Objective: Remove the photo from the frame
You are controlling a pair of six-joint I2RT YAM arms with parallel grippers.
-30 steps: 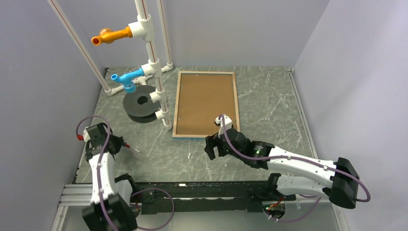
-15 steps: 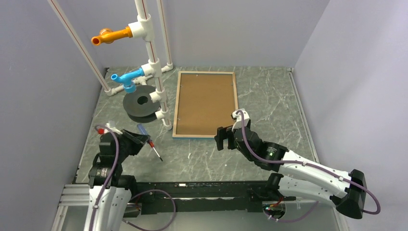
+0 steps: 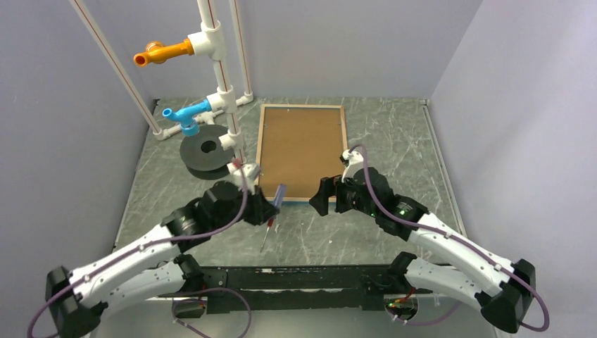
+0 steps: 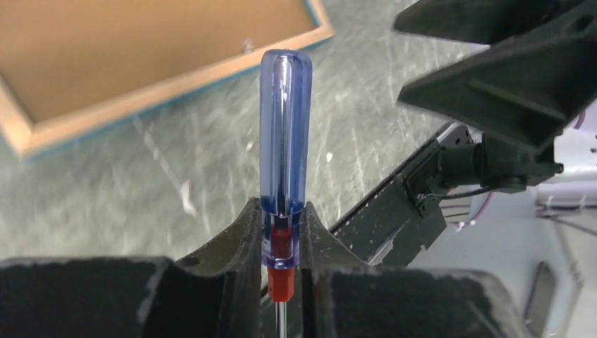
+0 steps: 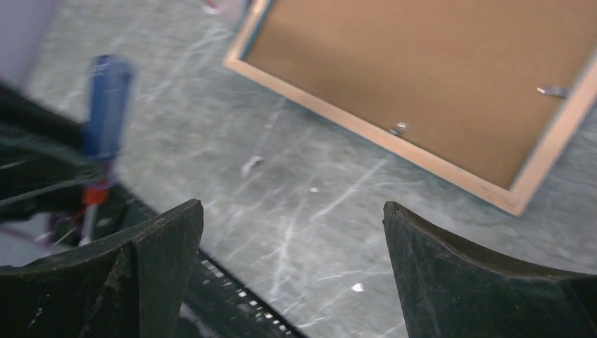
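Note:
The frame (image 3: 258, 156) lies face down at the back middle of the table, light wood rim up, with the plain brown backing board (image 3: 301, 144) in it. The photo is hidden under the board. My left gripper (image 3: 271, 209) is shut on a screwdriver with a clear blue handle (image 3: 279, 193), just in front of the frame's near left corner; the wrist view shows the handle (image 4: 285, 134) upright between the jaws (image 4: 285, 225). My right gripper (image 3: 322, 202) is open and empty at the frame's near edge (image 5: 338, 120), jaws wide (image 5: 292, 239). Small metal tabs (image 5: 399, 128) sit on the board's edge.
A white pipe stand (image 3: 224, 91) with orange (image 3: 163, 52) and blue (image 3: 184, 115) fittings stands at the back left. A black disc (image 3: 205, 150) lies at its foot, left of the frame. Grey walls close in three sides. A black rail (image 3: 303, 273) runs along the near edge.
My left arm has swung from the far left to the frame's near left corner, carrying the screwdriver. My right gripper has stayed at the frame's near edge.

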